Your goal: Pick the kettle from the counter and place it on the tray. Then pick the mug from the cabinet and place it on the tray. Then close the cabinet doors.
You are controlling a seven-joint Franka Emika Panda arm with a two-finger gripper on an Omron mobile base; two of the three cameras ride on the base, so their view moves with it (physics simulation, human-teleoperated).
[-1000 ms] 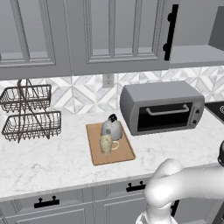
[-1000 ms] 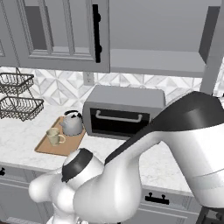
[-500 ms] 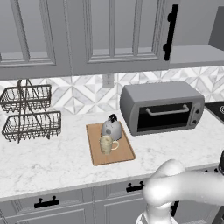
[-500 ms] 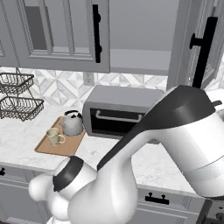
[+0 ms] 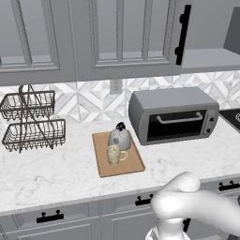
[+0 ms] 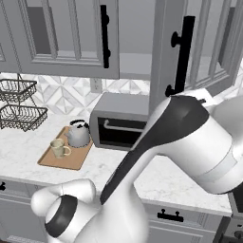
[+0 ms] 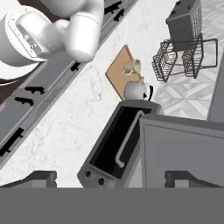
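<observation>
While comparing with a second before, noted the right-hand cabinet door (image 6: 163, 47) swung well inward across the right base view. Saw its black bar handle (image 6: 182, 52) now standing above the toaster oven (image 6: 118, 123) rather than out at the frame edge. Noted the arm (image 6: 190, 137) swept leftward with it, upper link lying just under the handle.

Found the kettle (image 5: 119, 138) upright on the tray (image 5: 133, 164), at its back. Found the mug (image 5: 114, 154) just in front of it, also on the tray, close to the kettle, contact not resolved. Saw neither shifted. Logged the tray flat on the desk (image 5: 56, 173), left of the oven.

In the hand view, saw the jaws spread wide with nothing between them, a grey door panel (image 7: 183, 148) close ahead.

Logged the left door (image 6: 71, 38) about shut. Saw a gap of open cabinet (image 5: 208, 58) remaining between the two doors.

Judged both placing steps finished and door closing under way. Judged the remaining work a continued push until the right door meets the frame. Flagged the risk of the jaws sliding off the panel edge.
</observation>
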